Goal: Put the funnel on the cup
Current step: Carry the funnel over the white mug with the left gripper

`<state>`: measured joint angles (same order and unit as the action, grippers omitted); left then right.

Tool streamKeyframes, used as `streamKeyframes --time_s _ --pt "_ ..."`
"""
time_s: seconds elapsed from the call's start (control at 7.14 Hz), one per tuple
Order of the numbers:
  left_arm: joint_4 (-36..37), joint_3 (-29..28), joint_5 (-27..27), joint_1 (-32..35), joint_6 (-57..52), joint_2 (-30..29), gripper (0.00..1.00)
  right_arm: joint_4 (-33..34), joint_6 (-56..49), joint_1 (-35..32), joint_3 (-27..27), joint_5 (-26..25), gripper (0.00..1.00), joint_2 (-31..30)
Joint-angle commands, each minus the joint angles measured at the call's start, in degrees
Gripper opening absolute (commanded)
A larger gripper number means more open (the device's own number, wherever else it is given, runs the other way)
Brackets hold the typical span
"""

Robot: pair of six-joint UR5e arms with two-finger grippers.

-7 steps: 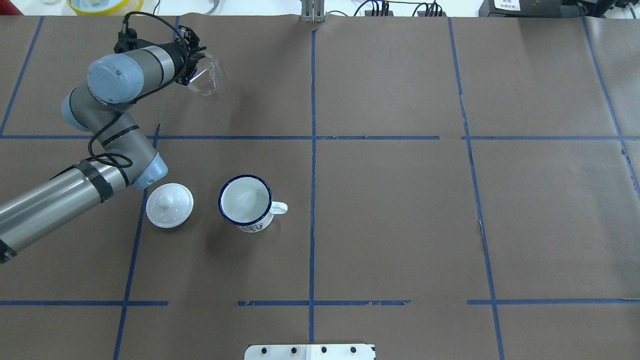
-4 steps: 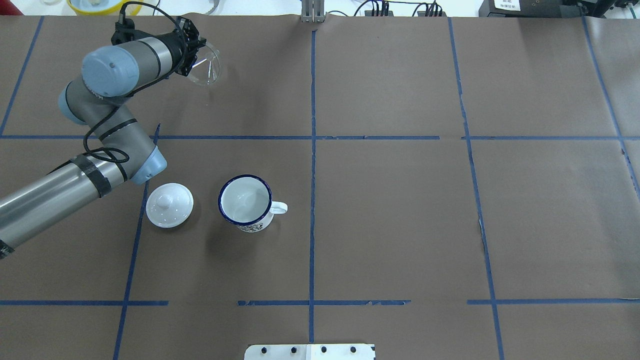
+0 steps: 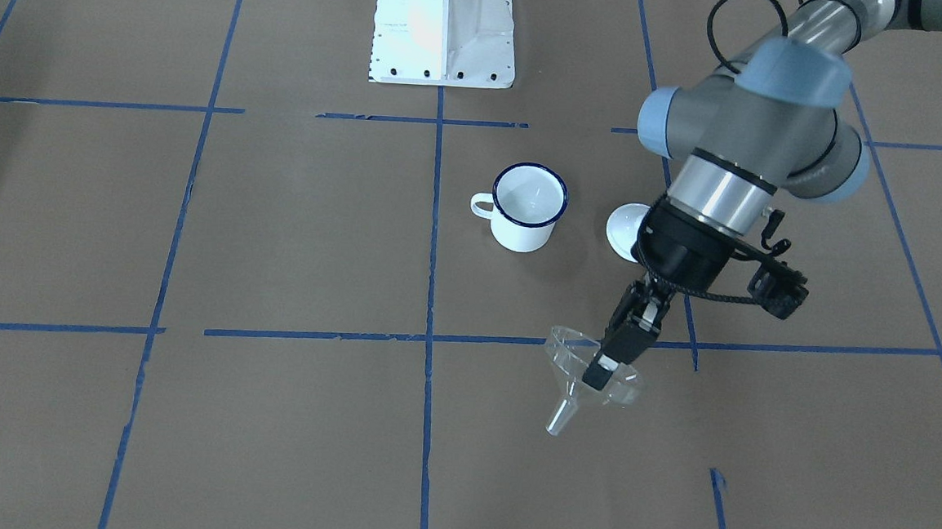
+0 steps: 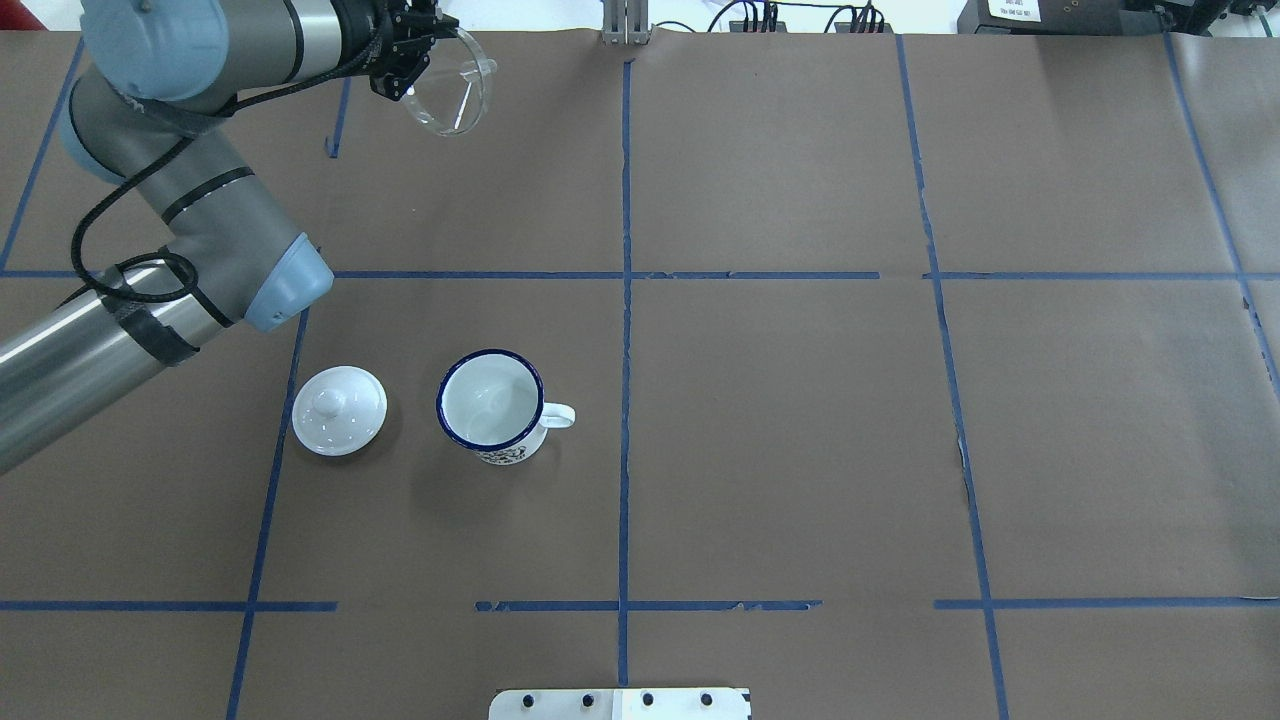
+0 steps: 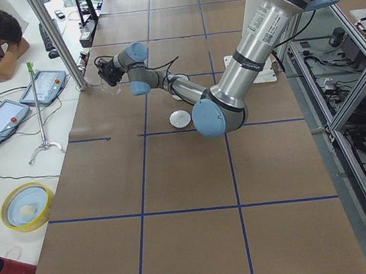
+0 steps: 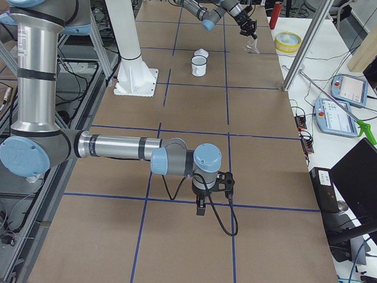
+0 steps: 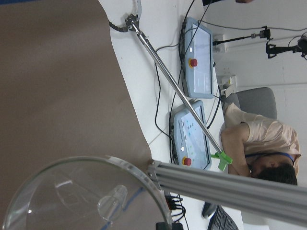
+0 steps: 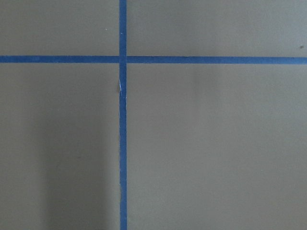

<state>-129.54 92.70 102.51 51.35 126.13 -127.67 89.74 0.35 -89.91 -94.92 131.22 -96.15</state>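
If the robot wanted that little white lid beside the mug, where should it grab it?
Probably the knob at the middle of the lid, coming from straight above. The lid lies flat with the knob up, and its low rim hugs the table.

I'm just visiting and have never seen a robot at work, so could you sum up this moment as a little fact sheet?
Left pincer: shut on the rim of the funnel, held tilted near the far edge of the table
Cup: upright, empty, handle toward the robot's right
Lid: beside the cup, not touching it
Right pincer: pointing down over the table; open or shut cannot be told
Funnel on cup: not yet
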Motion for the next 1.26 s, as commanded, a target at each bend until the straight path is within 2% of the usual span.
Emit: streamKeyframes --time_s 0.0,0.14,0.42,0.7,0.84,0.98,1.12 --pt "23.26 17.0 6.45 -0.02 -6.13 -0.65 0.0 0.0 0.0 0.0 0.0 0.0 1.0 0.0" --pt "32.51 22.47 10.04 -0.02 -10.16 -1.52 0.0 0.0 0.0 0.0 0.0 0.0 1.0 0.0" --pt "52.99 23.84 14.45 -2.11 -21.04 -8.88 0.0 0.0 0.0 0.0 0.0 0.0 1.0 0.0" --pt "70.22 23.4 14.83 -7.82 -33.34 -12.07 0.0 0.0 0.0 0.0 0.0 0.0 1.0 0.0" --pt "76.74 21.92 14.83 -9.76 -39.41 -12.86 0.0 0.0 0.0 0.0 0.0 0.0 1.0 0.0" --pt "80.64 17.12 14.83 -10.82 -44.17 -14.78 0.0 0.0 0.0 0.0 0.0 0.0 1.0 0.0" --pt "80.33 13.33 14.91 -11.1 -45.95 -15.41 0.0 0.0 0.0 0.0 0.0 0.0 1.0 0.0"
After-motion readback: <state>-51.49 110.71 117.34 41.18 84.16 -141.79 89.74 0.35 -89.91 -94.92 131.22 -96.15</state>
